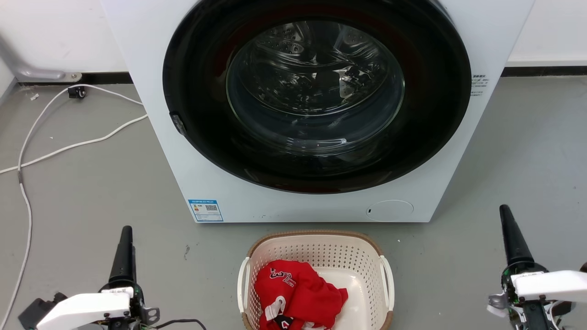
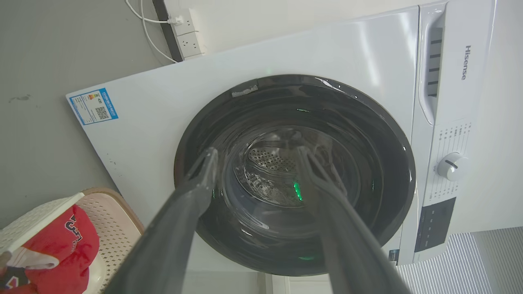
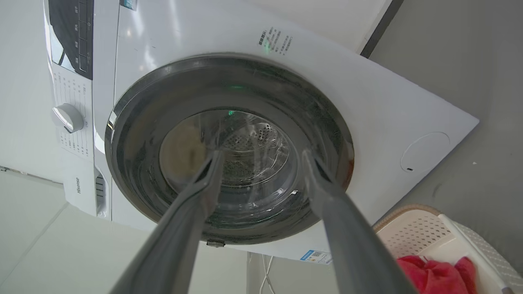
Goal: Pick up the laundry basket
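The laundry basket is cream-white and perforated, with a brown woven-look rim and white side handles. It stands on the grey floor at the bottom middle of the head view, just in front of the washing machine, and holds a crumpled red garment. My left gripper is well to the basket's left and my right gripper well to its right, both apart from it. In the wrist views the left gripper and right gripper are open and empty. A corner of the basket shows beside each.
A white front-loading washing machine with a shut dark round door stands close behind the basket. White cables trail over the floor at the left toward a wall socket. Bare grey floor lies on both sides of the basket.
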